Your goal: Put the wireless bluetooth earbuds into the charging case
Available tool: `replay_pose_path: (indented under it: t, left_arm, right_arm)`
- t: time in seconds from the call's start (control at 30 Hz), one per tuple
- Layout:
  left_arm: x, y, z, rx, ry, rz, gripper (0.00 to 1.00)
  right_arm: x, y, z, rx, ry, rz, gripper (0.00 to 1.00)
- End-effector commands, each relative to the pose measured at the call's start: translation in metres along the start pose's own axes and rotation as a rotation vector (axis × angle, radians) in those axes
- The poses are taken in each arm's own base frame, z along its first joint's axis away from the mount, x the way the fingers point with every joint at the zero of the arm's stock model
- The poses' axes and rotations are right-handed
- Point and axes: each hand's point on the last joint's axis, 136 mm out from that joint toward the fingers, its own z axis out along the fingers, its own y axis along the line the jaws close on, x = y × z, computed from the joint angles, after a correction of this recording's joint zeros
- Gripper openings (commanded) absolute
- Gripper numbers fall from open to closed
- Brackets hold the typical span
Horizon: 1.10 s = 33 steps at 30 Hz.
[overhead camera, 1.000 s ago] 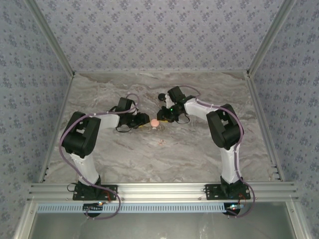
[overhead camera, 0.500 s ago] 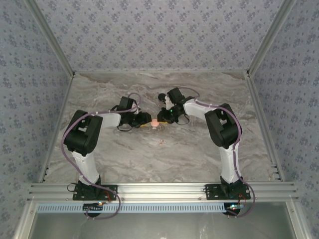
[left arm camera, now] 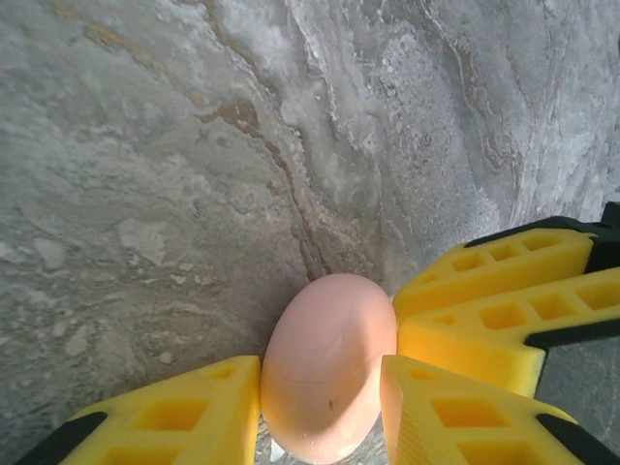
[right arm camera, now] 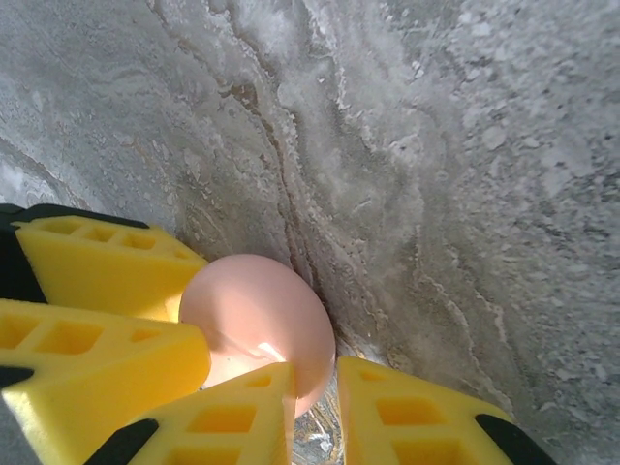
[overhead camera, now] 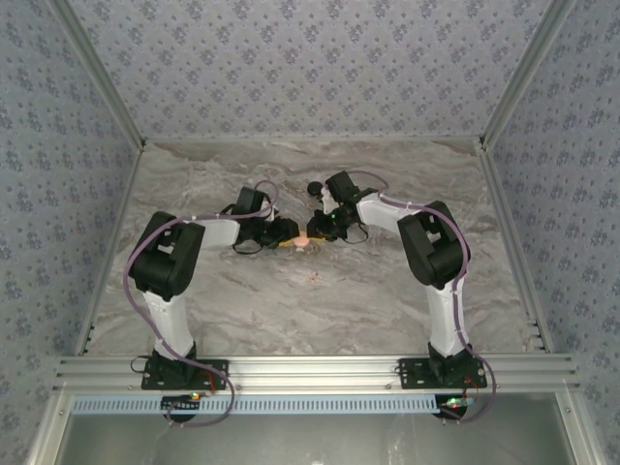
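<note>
Charging case: the salmon-pink charging case sits on the table, midway between the two arms. A fine seam runs round it with no gap.

Left hand: the left gripper comes at the case from the left. Its yellow fingers press against both sides, so I take it to be clamped on the case.

Right hand: the right gripper meets the case from the opposite side. Its jaws are drawn almost together, leaving a thin slit, and the case's edge reaches right up to that slit. I cannot tell whether the rim is pinched or merely touched.

Done so far: both hands have reached the case, and one has it steadied.

Left to do: the lid looks shut. By my reckoning it must first be opened, then each piece seated and the lid closed again. Whether the earbuds are already inside I cannot tell.

Nearby: a small black object lies on the table just beyond the case, apart from it.

Surface: a grey-brown marbled table, matte and veined, with one darker vein running up to the case.

Room: patterned blue-grey walls enclose the table behind and to either side of the case. An aluminium rail carrying the arm bases runs along the near edge.
</note>
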Motion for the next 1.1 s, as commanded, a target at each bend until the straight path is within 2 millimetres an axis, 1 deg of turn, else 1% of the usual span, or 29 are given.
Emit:
replay_pose_path:
  t: [0.0,0.1,0.27,0.4,0.43,0.57,0.63,0.67,0.8,0.87,0.97,1.0,1.03,1.07]
  left_arm:
    - [0.007,-0.008,0.006,0.041,0.036,-0.003,0.35]
    - [0.008,-0.009,0.005,0.039,0.036,-0.002,0.34]
    - [0.009,-0.005,0.005,0.016,0.036,-0.004,0.32]
    - [0.008,-0.003,0.004,0.002,0.029,-0.004,0.25]
    - [0.008,-0.003,0.003,0.002,0.027,-0.001,0.23]
    - [0.005,-0.007,0.0,0.011,0.014,0.011,0.22]
    - [0.003,-0.011,-0.004,0.014,-0.002,0.02,0.22]
    - [0.003,-0.013,-0.007,0.017,-0.01,0.027,0.23]
    - [-0.003,-0.032,-0.024,0.053,-0.055,0.071,0.24]
    - [-0.005,-0.045,-0.035,0.079,-0.076,0.106,0.24]
    - [-0.008,-0.072,-0.056,0.14,-0.119,0.173,0.25]
    - [-0.008,-0.081,-0.063,0.163,-0.133,0.197,0.26]
    - [-0.008,-0.09,-0.071,0.186,-0.147,0.222,0.26]
    - [-0.009,-0.099,-0.078,0.206,-0.161,0.245,0.26]
  right_arm:
    - [0.005,-0.01,0.007,0.014,0.017,0.038,0.2]
    - [0.004,-0.01,0.006,0.01,0.013,0.038,0.2]
    - [0.004,-0.009,0.005,0.009,0.012,0.037,0.2]
    - [0.005,-0.009,0.003,0.012,0.011,0.036,0.2]
    - [0.004,-0.009,0.002,0.013,0.009,0.035,0.2]
    - [0.003,-0.005,-0.006,0.009,-0.017,0.024,0.24]
    - [0.001,-0.002,-0.015,0.007,-0.041,0.012,0.28]
    - [-0.001,-0.001,-0.02,0.003,-0.055,0.006,0.28]
    - [-0.004,0.008,-0.047,-0.027,-0.107,-0.035,0.31]
    - [-0.003,0.014,-0.061,-0.058,-0.129,-0.06,0.32]
    - [-0.004,0.027,-0.088,-0.114,-0.179,-0.111,0.34]
    - [-0.004,0.031,-0.098,-0.135,-0.198,-0.128,0.36]
    - [-0.007,0.039,-0.112,-0.166,-0.226,-0.152,0.37]
    - [0.001,0.036,-0.114,-0.183,-0.222,-0.15,0.38]
